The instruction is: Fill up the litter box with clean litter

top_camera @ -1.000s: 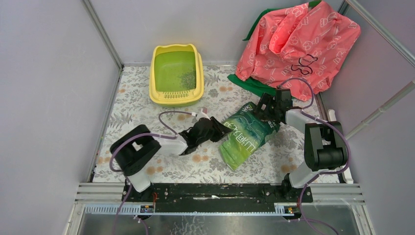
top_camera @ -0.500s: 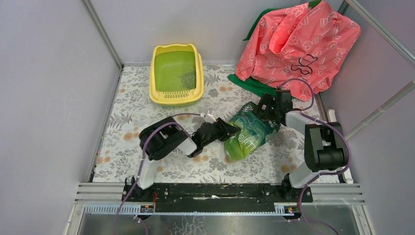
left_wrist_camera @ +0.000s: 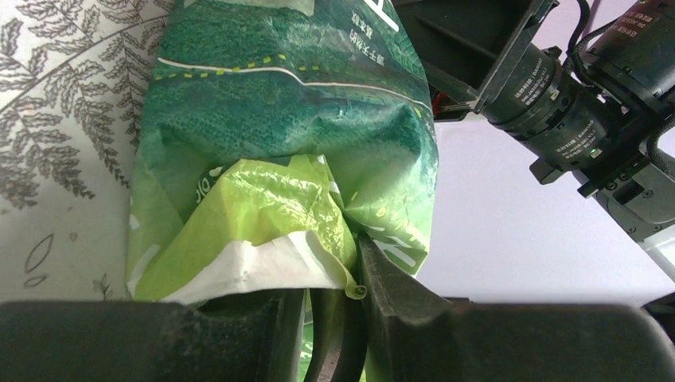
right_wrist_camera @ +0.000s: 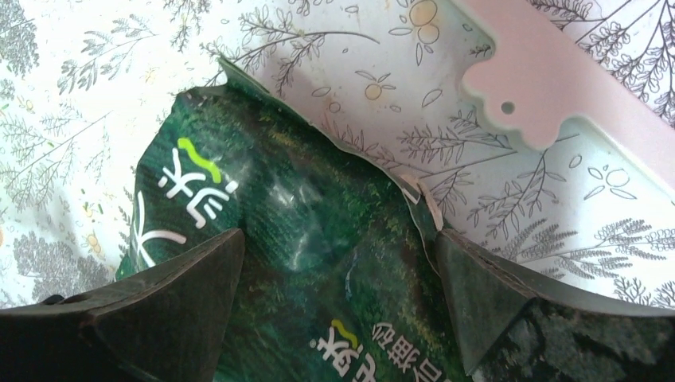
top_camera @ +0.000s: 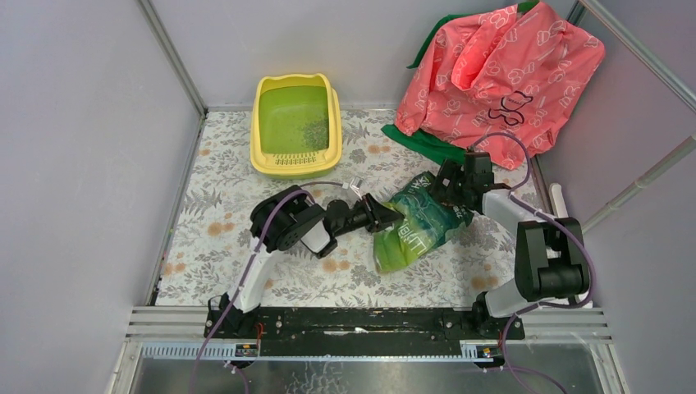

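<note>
At 11 o'clock on the floral mat (top_camera: pixel 213 176), against the back wall, the litter box (top_camera: pixel 257 139) is seen, slotted lip toward 6 o'clock. A small dark patch of clean litter (top_camera: pixel 313 131) is seen inside, toward its 3 o'clock side. Green bag (top_camera: pixel 414 230) is laid right of centre, at roughly 4 o'clock from the box and well apart from it. Left gripper (top_camera: pixel 384 215) is clamped on the bag's crumpled 9 o'clock edge: a light-green and white fold is pinched between the fingers (left_wrist_camera: pixel 390 294). Right gripper (top_camera: pixel 447 193) is spread wide over the bag's 1 o'clock end, jaws apart, one finger (right_wrist_camera: pixel 183 294) over the bag face, the other beside its torn edge. Pink printed cloth (top_camera: pixel 501 66) is heaped at 1 o'clock.
</note>
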Motion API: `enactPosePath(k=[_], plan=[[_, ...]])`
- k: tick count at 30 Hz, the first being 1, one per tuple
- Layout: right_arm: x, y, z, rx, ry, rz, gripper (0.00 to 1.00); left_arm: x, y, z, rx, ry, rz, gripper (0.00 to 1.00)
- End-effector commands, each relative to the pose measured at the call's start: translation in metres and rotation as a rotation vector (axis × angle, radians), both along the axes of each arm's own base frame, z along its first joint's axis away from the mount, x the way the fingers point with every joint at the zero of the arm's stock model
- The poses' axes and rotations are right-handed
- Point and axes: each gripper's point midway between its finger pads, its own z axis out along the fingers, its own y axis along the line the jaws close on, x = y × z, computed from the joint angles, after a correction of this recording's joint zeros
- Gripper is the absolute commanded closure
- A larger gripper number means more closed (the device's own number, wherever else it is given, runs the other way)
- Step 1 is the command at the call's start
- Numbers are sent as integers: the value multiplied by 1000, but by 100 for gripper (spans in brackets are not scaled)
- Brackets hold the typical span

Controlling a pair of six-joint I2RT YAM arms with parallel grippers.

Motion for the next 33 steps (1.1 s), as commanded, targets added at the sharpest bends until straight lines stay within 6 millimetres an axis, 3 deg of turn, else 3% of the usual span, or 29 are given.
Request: enactPosePath(k=[1,5,9,17,33], plan=[[-28,17,12,21,48,71,3,-23,9,64,-149,-161,-127,100],[-31,19,30,33,7,89,2,-30,29,61,-136,-113,-136,100],[-37,29,35,81,-1,128,2,-32,49,49,-109,-61,-126,100],[-43,31,26,93,21,139,3,-33,82,38,-69,-13,-76,100],[-45,32,18,90,36,147,3,-52,124,11,16,47,-30,100]])
